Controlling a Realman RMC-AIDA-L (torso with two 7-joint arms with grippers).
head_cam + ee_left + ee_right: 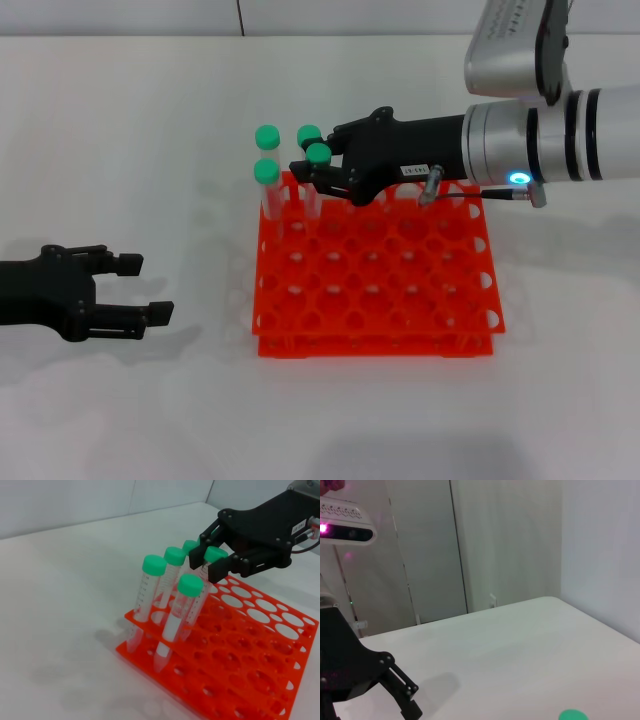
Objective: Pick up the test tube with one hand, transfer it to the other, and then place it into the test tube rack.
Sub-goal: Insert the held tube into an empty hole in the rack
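R hand (318,173) pinches test tube (200,595) below its cap, holding it in rack (400,290) back-corner hole. L hand (135,290) open, empty, parked off to the side above bench (150,150).

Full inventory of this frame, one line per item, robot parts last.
Clear plastic test tubes with round green caps: at least five, clear with green caps, standing in the far-left corner holes of the rack; one of them is between the right gripper's fingers.
Square orange plastic test tube rack: one, bright orange, two tiers, centre of the table.
White table: one, white, under everything.
Left gripper: one, black, open, low over the table left of the rack, holding nothing.
Right gripper: one, black with a small white label, on a silver arm with a blue light, at the rack's far-left corner, closed on the tube's cap end.
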